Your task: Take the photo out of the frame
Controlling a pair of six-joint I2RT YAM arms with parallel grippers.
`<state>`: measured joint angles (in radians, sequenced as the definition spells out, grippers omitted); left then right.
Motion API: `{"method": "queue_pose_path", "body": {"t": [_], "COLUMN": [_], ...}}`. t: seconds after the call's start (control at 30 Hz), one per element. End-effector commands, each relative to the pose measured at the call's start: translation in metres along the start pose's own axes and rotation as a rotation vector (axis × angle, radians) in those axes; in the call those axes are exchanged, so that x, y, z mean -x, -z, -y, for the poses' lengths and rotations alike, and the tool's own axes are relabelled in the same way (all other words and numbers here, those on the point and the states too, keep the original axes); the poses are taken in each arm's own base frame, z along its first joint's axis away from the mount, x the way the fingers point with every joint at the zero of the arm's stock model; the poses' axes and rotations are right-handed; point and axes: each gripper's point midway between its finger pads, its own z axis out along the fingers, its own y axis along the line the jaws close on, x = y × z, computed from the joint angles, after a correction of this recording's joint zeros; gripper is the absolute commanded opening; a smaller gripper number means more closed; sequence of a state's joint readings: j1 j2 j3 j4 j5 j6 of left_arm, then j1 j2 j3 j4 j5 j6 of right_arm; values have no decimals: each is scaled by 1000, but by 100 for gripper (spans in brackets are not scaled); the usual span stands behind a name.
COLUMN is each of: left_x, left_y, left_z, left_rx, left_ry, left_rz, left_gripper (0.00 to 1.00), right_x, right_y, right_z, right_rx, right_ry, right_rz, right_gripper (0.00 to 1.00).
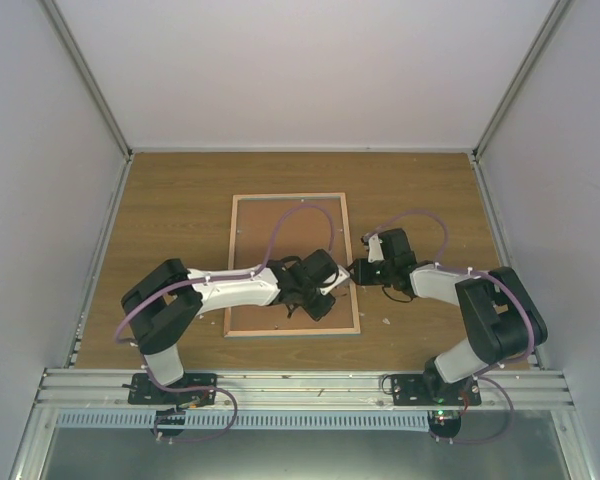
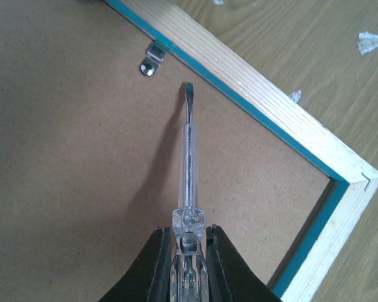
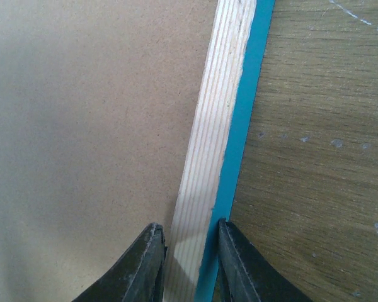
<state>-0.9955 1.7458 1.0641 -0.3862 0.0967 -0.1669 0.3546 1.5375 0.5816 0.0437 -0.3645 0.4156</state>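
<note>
The frame (image 1: 285,197) lies face down on the table, pale wood edging around a brown fibreboard back panel (image 1: 270,230). The photo is hidden beneath the panel. My left gripper (image 1: 315,290) is over the frame's lower right part, shut on a clear-handled flat screwdriver (image 2: 189,163). The screwdriver's tip points at the panel just short of a small metal retaining tab (image 2: 152,60) by the turquoise-lined rail (image 2: 283,119). My right gripper (image 3: 190,251) is part open around the frame's right rail (image 3: 217,126), one finger on the panel side and one on the turquoise outer side.
The wooden table (image 1: 420,200) is walled in by white panels on three sides. Small white scraps (image 2: 370,41) lie on the wood beside the frame's corner, and one (image 1: 387,320) lies near the right arm. Purple cables loop over both arms.
</note>
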Motion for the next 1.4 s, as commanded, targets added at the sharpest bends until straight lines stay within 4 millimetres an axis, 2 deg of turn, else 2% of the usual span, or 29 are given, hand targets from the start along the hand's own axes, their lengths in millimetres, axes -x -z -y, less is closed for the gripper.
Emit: {"method": "queue_pose_path", "body": {"t": [0.0,0.33,0.73,1.03,1.37], "left_x": [20,23,21,21,25], "left_y": [-1,-3,2,-8,-7], "left_z": [-4,-12,-2,-6,-15], "left_rx": [2,-4,-59,-42,15], "left_ry": [23,53,59,84,151], "left_rz": [44,38,52,24,45], "left_gripper": [0,0,0,0,0], "right_x": [-6,-7,-6,-7,-8], "right_y": [-1,-1,-1,-2,-2], "right_z": [-11,-11,-13,-13,-14], "right_rx": [45,47,55,53,54], "right_ry": [40,41,37,34,31], "right_rz": [-8,-10,-10,-11,-12], "right_gripper": [24,24,24,23,23]}}
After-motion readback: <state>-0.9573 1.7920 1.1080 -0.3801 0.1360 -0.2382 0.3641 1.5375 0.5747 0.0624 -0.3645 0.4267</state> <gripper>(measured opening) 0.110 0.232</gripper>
